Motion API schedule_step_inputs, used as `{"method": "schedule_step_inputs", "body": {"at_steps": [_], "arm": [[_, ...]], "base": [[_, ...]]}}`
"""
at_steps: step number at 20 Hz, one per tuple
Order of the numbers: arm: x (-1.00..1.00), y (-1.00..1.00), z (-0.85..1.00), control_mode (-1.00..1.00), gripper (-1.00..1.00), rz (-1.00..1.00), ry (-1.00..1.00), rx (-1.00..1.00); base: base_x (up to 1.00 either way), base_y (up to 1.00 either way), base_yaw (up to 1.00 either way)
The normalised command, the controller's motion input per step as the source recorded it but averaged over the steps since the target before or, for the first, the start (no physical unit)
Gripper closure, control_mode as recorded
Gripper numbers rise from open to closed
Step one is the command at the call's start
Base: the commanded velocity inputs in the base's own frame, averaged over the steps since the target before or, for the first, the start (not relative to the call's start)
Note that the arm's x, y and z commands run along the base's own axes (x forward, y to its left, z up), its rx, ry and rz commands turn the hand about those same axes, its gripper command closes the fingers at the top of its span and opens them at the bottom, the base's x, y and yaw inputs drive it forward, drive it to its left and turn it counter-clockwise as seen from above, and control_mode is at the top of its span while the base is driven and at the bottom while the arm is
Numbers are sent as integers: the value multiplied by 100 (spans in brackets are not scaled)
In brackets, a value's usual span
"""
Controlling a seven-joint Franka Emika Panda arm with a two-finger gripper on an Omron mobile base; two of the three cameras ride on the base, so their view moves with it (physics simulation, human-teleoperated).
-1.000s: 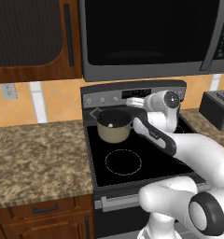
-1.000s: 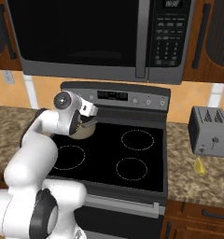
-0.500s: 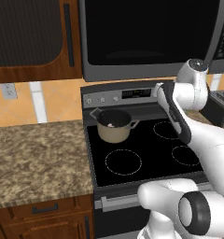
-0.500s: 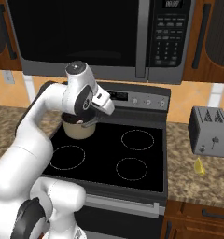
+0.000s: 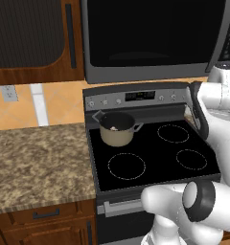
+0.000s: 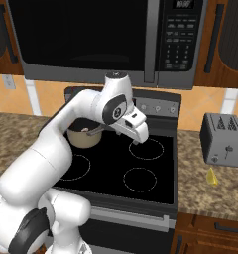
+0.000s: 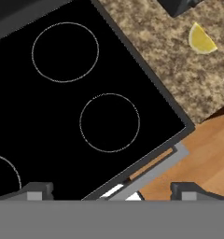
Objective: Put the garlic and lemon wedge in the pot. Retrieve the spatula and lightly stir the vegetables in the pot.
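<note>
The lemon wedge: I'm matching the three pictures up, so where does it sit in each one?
Left base view: I cannot find it.
Right base view: lemon wedge at right, on the granite counter, in front of the toaster.
Hand view: top right, on the same granite.
Shared landmark: the black stovetop with its burner rings, left of the wedge's counter.

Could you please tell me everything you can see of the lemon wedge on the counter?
The small pale-yellow lemon wedge is a curved slice with one rounded edge and one straighter side, its surface smooth and waxy-looking. It lies on the speckled brown granite counter to the right of the black glass stovetop, just in front of the grey metal toaster. It appears to rest on the counter alone, apart from the toaster. The hand view shows it near the stove's edge.
</note>
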Motion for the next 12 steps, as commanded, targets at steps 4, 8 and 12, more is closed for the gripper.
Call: {"method": "schedule_step_inputs", "body": {"at_steps": [4, 8, 12], "arm": [[-34, 2, 0, -100, -100, -6, 9, 1], [-17, 0, 0, -100, -100, -1, 0, 0], [0, 0, 0, 100, -100, 0, 0, 0]], "base": [[0, 0, 0], [0, 0, 0], [0, -43, 0]]}}
